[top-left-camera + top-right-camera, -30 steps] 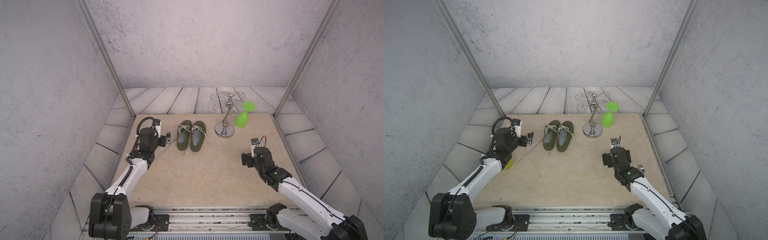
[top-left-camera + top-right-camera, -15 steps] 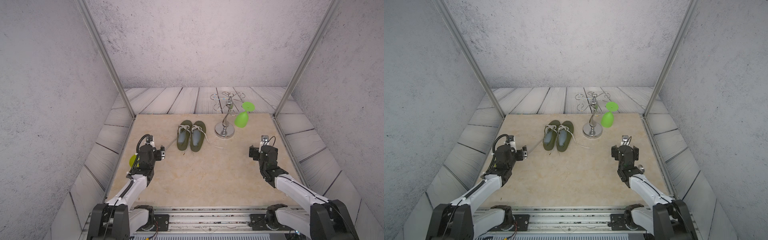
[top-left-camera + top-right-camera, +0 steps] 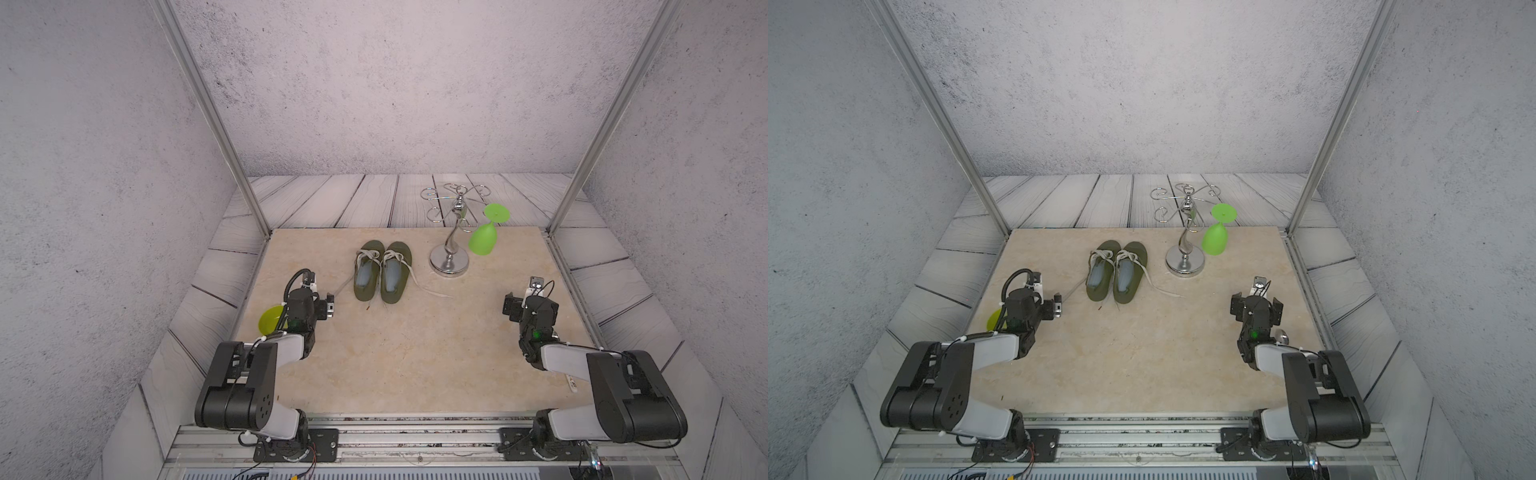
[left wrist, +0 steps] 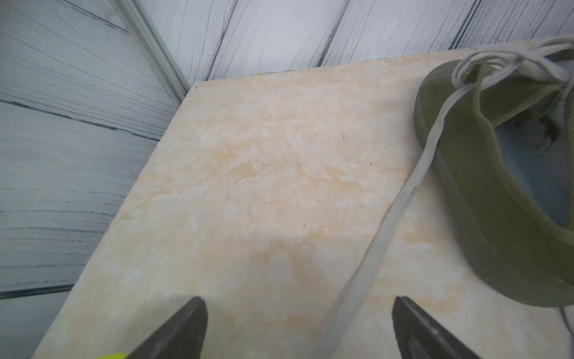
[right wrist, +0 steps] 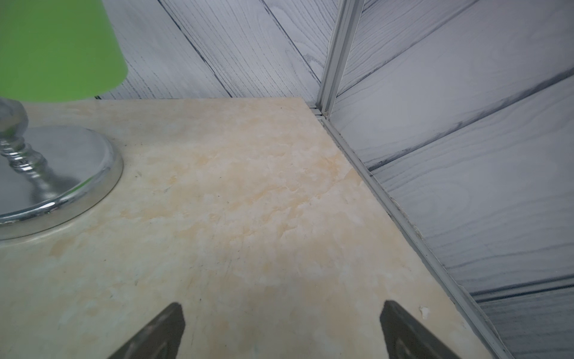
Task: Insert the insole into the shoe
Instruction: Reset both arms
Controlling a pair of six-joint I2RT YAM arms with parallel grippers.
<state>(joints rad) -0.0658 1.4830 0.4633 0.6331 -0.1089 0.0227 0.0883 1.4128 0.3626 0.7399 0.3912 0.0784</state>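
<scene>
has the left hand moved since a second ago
Yes. The left hand has pulled back toward the front edge of the beige table, away from the pair of olive green lace-up shoes, which have not shifted.

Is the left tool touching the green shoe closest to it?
Apart. In both top views bare tabletop shows between the left tool and the nearer shoe.

Chrome stand sits on the counter, green glass hanging upside down from it; yellow-green dish at the edge.
</scene>
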